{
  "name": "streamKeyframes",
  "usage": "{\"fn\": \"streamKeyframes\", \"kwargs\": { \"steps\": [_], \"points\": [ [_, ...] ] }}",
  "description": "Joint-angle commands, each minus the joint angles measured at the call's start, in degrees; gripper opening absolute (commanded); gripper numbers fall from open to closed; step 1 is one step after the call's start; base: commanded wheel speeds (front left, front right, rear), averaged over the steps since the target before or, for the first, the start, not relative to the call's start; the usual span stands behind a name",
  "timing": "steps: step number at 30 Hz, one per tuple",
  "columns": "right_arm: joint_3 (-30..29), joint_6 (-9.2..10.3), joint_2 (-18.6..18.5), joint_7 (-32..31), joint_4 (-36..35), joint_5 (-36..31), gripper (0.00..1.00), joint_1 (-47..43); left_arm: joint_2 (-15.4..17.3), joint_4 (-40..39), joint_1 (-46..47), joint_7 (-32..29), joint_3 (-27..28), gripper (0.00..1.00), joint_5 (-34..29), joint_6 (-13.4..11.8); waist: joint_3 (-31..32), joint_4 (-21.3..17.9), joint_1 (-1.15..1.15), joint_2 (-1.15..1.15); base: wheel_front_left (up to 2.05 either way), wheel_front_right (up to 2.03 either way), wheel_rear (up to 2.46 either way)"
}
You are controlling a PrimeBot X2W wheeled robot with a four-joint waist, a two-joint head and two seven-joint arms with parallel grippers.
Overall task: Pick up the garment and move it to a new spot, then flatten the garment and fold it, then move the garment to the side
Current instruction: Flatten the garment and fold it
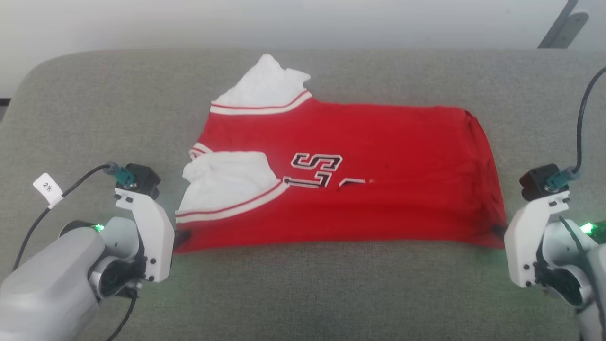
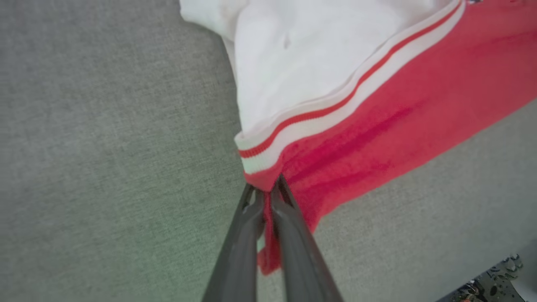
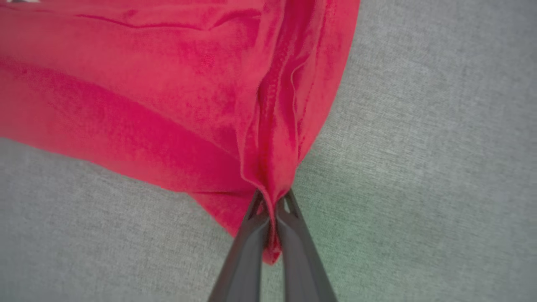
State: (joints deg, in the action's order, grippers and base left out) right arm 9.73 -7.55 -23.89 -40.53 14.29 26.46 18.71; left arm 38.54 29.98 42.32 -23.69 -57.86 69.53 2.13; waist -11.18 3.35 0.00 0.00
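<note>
From the head view, I see the garment (image 1: 378, 156) lying mid-way across the grey padded surface (image 1: 303, 293), with its white sleeves toward 9 o'clock. My left claw (image 1: 182, 235) meets its 8 o'clock corner and my right claw (image 1: 497, 230) its 4 o'clock corner. In the left wrist view, the claw (image 2: 268, 188) is pinched tight on the red hem under the striped trim. In the right wrist view, the claw (image 3: 273, 197) is clamped on a bunched red corner.

Left arm (image 1: 47, 279): smooth grey forearm shell, white wrist bracket (image 1: 151, 232) with small dark screws, green LED (image 1: 99, 228) lit. Black camera block (image 1: 142, 180) on top, teal plug, black cable (image 1: 71, 189) with white tag (image 1: 47, 188) marked "2米". Right arm (image 1: 554, 246): same white bracket, black block, teal plug, green light. Left gripper (image 2: 266, 184), right gripper (image 3: 274, 193): long dark grey tapered fingers, triangular cut-outs near tips.
</note>
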Motion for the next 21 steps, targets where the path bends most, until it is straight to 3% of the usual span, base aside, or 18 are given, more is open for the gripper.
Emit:
{"fn": "streamKeyframes", "kwargs": {
  "steps": [1, 9, 14, 20, 21],
  "points": [
    [0.20, 0.13, -1.23, -0.93, -1.14, 0.84, 0.00, -1.27, 1.29, -1.37, -1.23, -0.81, -0.13, 0.00, 0.06, -1.08, 0.49, 0.16, 0.00, 0.00, 0.00, 0.00, 0.00],
    [-1.21, 0.14, -5.08, -6.55, -7.83, 4.46, 0.00, -7.64, 8.12, -15.54, -7.08, -4.29, -0.58, 0.00, 1.86, -9.23, 2.14, 0.23, 0.00, 0.00, 0.00, 0.00, 0.00],
    [-3.83, 0.13, -5.26, -10.26, -11.94, 5.61, 0.00, -13.45, 11.87, -25.07, -12.84, -4.06, -0.81, 0.00, 3.75, -14.75, 2.37, 0.09, 0.00, 0.00, 0.00, 0.00, 0.00],
    [-5.97, 0.13, -2.05, -10.30, -13.38, 4.89, 0.00, -17.61, 12.86, -28.92, -17.30, -2.44, -1.09, 0.00, 4.96, -17.66, 2.17, -0.39, 0.00, 0.00, 0.00, 0.00, 0.00],
    [-6.02, 0.12, -1.51, -9.91, -13.15, 4.44, 0.00, -17.72, 12.60, -28.59, -17.60, -2.39, -1.12, 0.07, 5.04, -17.65, 2.18, -0.47, 0.00, 0.00, 0.00, 0.00, 0.00]
  ]
}}
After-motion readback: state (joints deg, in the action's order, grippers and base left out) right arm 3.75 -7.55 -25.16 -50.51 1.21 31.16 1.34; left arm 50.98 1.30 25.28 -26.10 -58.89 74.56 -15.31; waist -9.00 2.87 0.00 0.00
